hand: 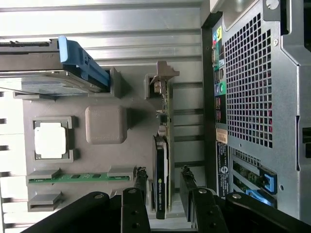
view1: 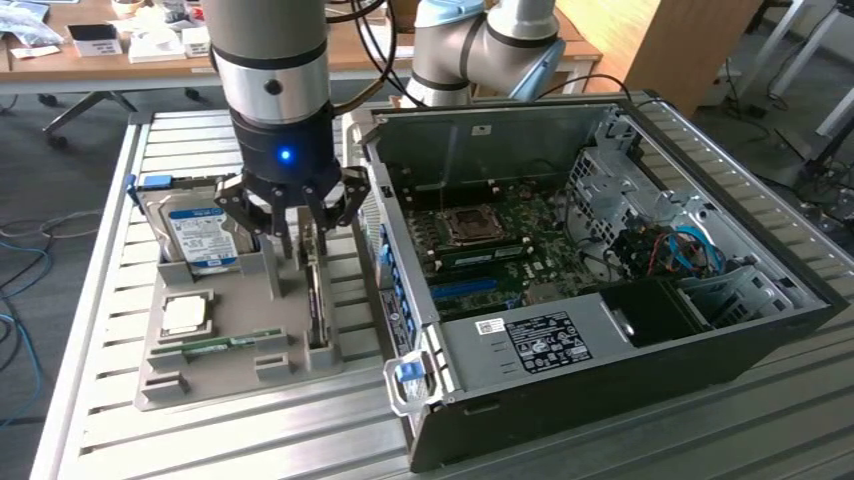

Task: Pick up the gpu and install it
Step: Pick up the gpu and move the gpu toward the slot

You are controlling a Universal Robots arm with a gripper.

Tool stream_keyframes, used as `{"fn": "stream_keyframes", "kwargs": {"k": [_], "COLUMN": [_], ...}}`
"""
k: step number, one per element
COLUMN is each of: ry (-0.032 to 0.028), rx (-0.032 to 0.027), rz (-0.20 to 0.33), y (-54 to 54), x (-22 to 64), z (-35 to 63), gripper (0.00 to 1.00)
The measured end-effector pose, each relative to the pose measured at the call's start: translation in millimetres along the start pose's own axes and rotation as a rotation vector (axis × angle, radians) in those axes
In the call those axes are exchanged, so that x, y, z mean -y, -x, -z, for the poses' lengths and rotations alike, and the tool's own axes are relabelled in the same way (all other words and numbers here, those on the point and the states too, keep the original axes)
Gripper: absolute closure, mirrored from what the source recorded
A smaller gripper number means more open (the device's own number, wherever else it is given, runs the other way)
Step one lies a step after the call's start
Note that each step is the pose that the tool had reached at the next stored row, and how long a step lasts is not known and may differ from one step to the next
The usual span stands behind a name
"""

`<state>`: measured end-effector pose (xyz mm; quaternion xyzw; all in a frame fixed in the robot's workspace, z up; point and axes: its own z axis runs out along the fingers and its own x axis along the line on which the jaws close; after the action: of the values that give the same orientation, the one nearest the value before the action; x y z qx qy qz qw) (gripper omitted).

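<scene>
From the exterior view's left: a slatted metal bench carries a grey holder tray. A hard drive stands at the tray's far left corner. A processor chip and a memory stick lie toward its near left corner. Along the tray's right edge the gpu stands on its long edge in a slot, with the gripper lowered over it. Just right of the tray an open computer case lies on its side, its motherboard exposed and a narrow gap left to the tray.

The wrist view shows what that angle hides. The gpu appears edge-on, its silver bracket at the far end. The fingers stand one on each side, partly open, with a sliver of room on both sides and nothing gripped. The case's perforated rear panel is close beside the card.

Behind the bench are cluttered desks. Cables trail on the floor off its left edge.
</scene>
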<state>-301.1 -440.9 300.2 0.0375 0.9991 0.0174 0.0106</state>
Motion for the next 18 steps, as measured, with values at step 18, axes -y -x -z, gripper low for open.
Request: {"fn": "stream_keyframes", "kwargs": {"k": [18], "ry": [0.0004], "rx": [-0.0004], "rz": [0.015], "y": [0.0], "x": [3.1], "z": [-15.1], "gripper": [0.59]}}
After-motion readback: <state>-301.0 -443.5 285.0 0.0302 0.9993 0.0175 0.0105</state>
